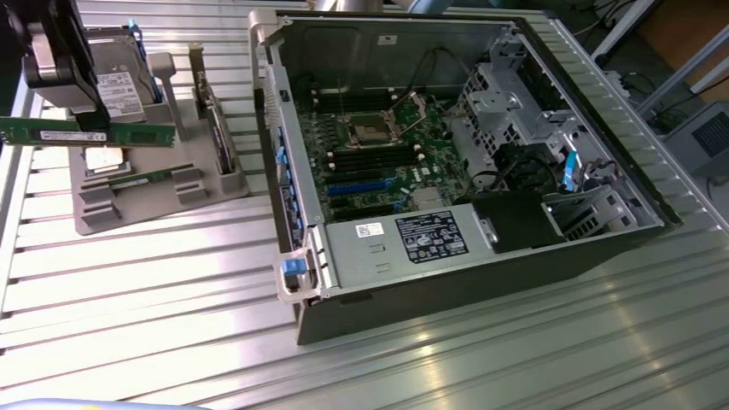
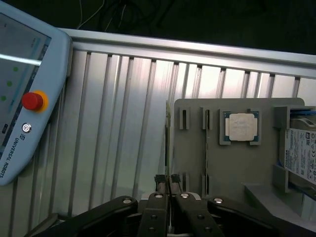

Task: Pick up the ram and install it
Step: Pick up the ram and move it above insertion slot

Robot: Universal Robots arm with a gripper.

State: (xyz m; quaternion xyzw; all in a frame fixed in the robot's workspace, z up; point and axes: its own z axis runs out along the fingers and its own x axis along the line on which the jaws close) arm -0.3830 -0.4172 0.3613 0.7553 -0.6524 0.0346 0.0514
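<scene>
Ram, 1 stick, is clamped in 1 gripper near 1 grey tray.

Ribbed bare metal, shiny with glare, for the table; matt grey plastic for the parts holder. Smooth green circuit board on the ram, dull sheet metal on the computer case.

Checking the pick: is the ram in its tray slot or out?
Out: the shut gripper holds the ram level, lifted above the grey tray.
</scene>
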